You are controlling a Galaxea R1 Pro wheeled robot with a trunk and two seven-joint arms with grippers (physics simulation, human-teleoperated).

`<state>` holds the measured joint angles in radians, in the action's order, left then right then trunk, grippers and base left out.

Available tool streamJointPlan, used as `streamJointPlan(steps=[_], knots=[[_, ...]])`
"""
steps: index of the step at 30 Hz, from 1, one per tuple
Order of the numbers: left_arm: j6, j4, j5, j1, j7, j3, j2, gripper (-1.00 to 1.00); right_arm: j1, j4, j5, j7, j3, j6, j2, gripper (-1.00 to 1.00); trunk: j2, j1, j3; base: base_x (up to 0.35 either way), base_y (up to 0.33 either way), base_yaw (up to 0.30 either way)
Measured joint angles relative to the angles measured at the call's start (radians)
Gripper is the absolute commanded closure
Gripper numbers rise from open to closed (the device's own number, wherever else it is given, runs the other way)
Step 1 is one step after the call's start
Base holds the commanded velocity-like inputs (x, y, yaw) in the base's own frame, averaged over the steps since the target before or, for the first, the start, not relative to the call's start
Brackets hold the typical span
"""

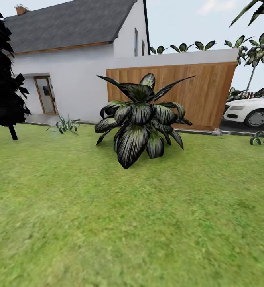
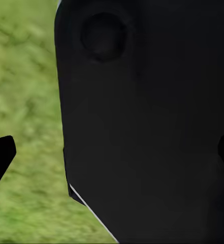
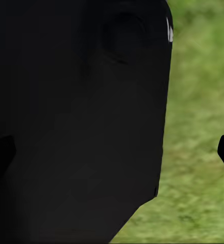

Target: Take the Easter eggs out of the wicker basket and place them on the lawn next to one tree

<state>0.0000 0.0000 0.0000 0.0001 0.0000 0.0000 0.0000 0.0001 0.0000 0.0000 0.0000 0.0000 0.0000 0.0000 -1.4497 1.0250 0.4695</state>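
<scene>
A broad-leaved plant stands on the lawn before a white house. Left claw and right claw hang above grass, fingers spread wide, holding nothing.

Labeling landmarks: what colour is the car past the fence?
White, with dark wheels: the car is parked right of the wooden fence. Head view shows it best.
</scene>
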Motion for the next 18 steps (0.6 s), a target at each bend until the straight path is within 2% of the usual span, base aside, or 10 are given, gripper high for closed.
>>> streamJointPlan(steps=[2,18], knots=[[0.009,-0.009,0.001,-0.008,-0.002,0.000,0.008,-1.00,0.000,-0.003,-0.004,0.004,-0.004,-0.001,-0.006,-1.00,0.000,0.000,0.000,0.000,0.000,0.000],[0.009,-0.009,0.001,-0.008,-0.002,0.000,0.008,-1.00,0.000,-0.003,-0.004,0.004,-0.004,-0.001,-0.006,-1.00,0.000,0.000,0.000,0.000,0.000,0.000]])
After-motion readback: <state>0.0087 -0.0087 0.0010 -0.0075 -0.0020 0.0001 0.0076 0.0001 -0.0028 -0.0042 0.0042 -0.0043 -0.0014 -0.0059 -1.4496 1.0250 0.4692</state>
